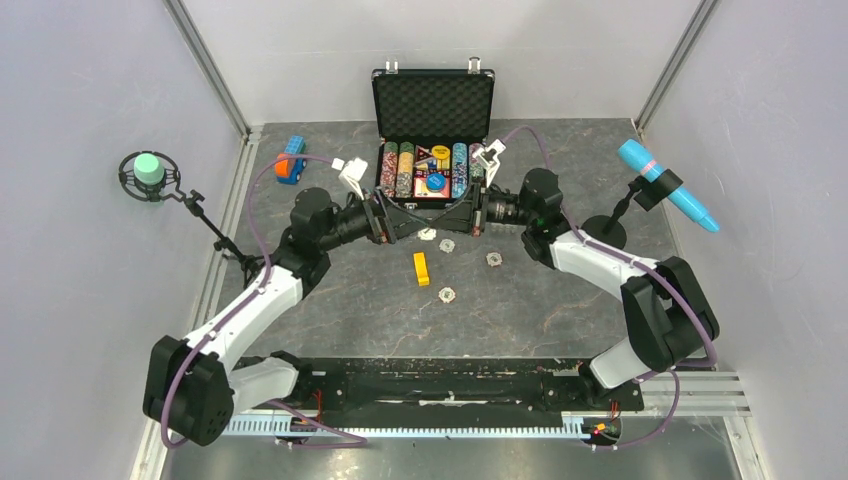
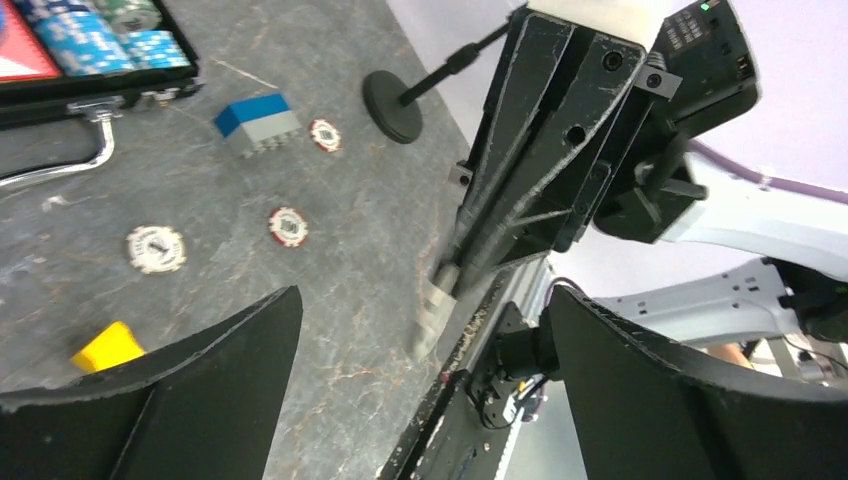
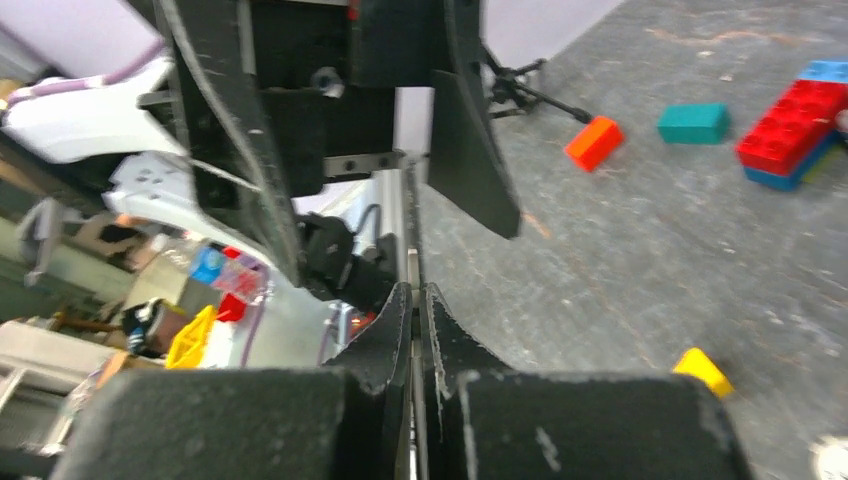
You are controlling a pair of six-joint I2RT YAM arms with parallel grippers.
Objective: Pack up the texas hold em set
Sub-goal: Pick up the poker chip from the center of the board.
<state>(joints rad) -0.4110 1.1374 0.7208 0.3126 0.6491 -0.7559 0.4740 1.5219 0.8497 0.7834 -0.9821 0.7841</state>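
Observation:
The black briefcase (image 1: 432,100) stands open at the back centre, with grey foam in the lid and rows of coloured chips (image 1: 405,168) inside. Its edge (image 2: 90,92) and silver handle (image 2: 60,165) show in the left wrist view. Several pale-edged chips (image 1: 447,244) lie loose in front of it, and they also show in the left wrist view (image 2: 156,248). My left gripper (image 1: 413,222) (image 2: 425,300) is open and empty. It faces my right gripper (image 1: 442,223) (image 3: 416,290), which is shut on a thin, pale, blurred chip (image 2: 436,312) held edge-on.
A yellow block (image 1: 421,268) (image 3: 703,370) lies among the loose chips. Red and blue bricks (image 1: 291,158) (image 3: 795,125) sit left of the case, and a blue-grey brick (image 2: 258,122) lies near the handle. A green-topped stand (image 1: 148,172) is at the left and a blue-tipped stand (image 1: 665,185) at the right.

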